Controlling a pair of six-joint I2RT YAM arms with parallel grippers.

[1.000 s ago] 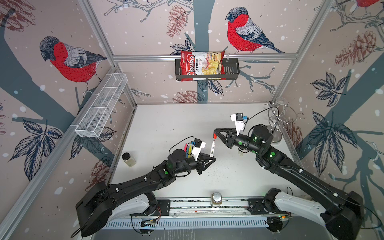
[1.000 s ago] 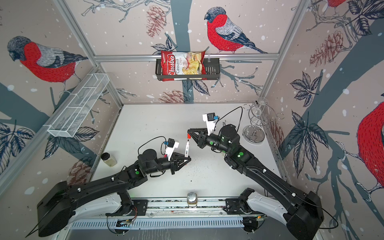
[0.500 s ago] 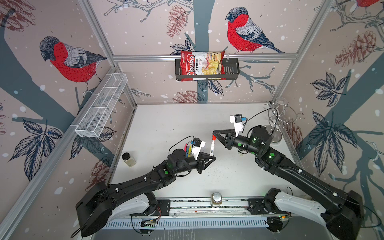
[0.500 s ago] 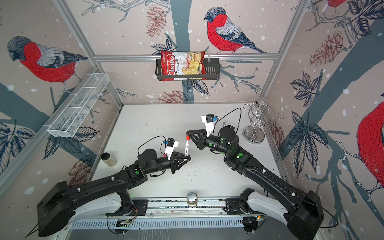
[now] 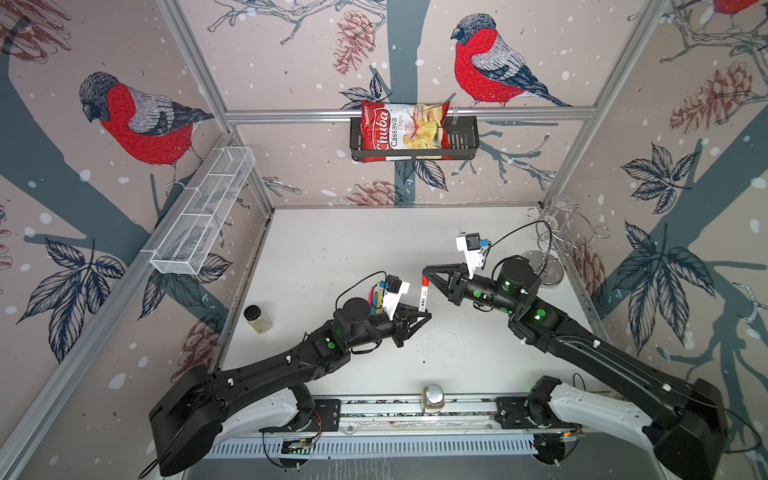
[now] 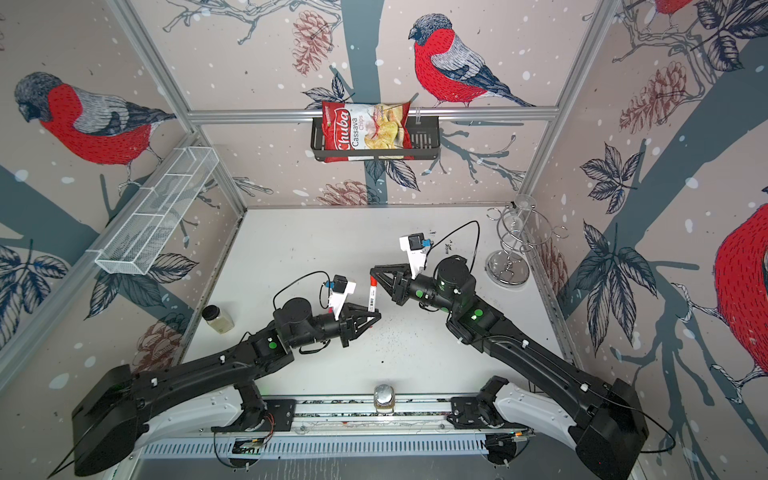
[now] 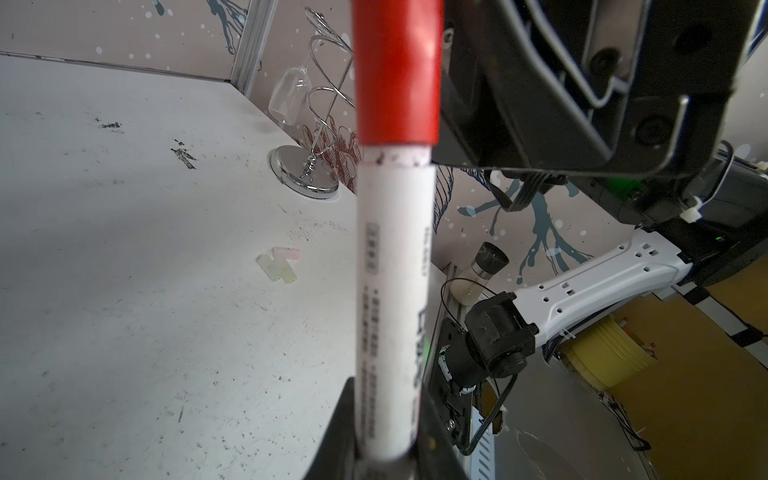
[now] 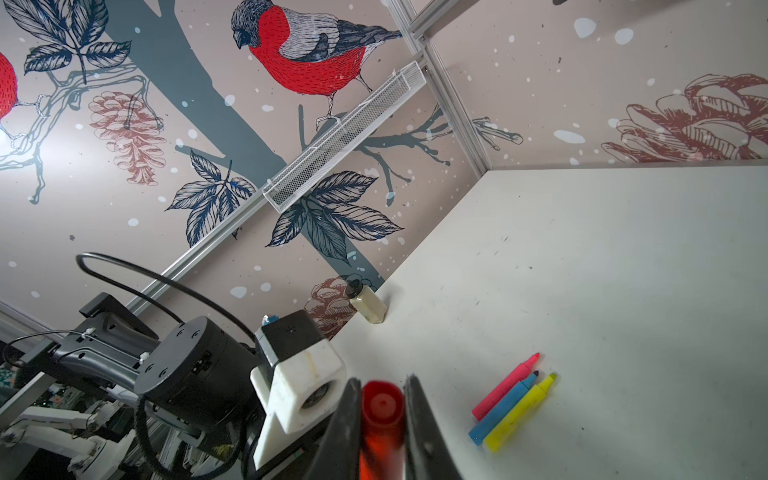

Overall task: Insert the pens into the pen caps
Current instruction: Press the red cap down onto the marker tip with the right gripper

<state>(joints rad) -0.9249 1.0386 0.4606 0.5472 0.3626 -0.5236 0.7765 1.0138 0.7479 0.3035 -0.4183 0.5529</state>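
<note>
Nearest, low in the middle of a top view, a small jar (image 5: pixel 432 400) stands on the front rail. Just beyond it, at mid-frame, the white pen (image 5: pixel 423 297) is held upright above the worktop (image 5: pixel 332 249). The left jaws are clenched on its lower barrel, and the right jaws are clenched on the red cap (image 5: pixel 424 282) at its top. In the left wrist view the cap covers the pen's end down to a thin seam; whether it is fully home I cannot tell.

The pen looks light, stiff and smooth, so it may slide through a grip under an end-on push. A low hold on the barrel and a squeeze across the cap's sides suit it, if the two are kept in line.

The pink, blue and yellow pens (image 8: pixel 505 405) lie uncapped, side by side, at the lower right of the right wrist view. Three translucent caps (image 7: pixel 277 264) are clustered left of centre in the left wrist view. Nothing stands near either group.

Farther off are a second jar (image 5: pixel 257 319) by the left wall and a wire glass rack (image 5: pixel 544 249) at the right. A mesh tray (image 5: pixel 203 212) hangs at upper left, and a chips bag (image 5: pixel 403 131) sits in the back basket (image 5: pixel 461 141).
</note>
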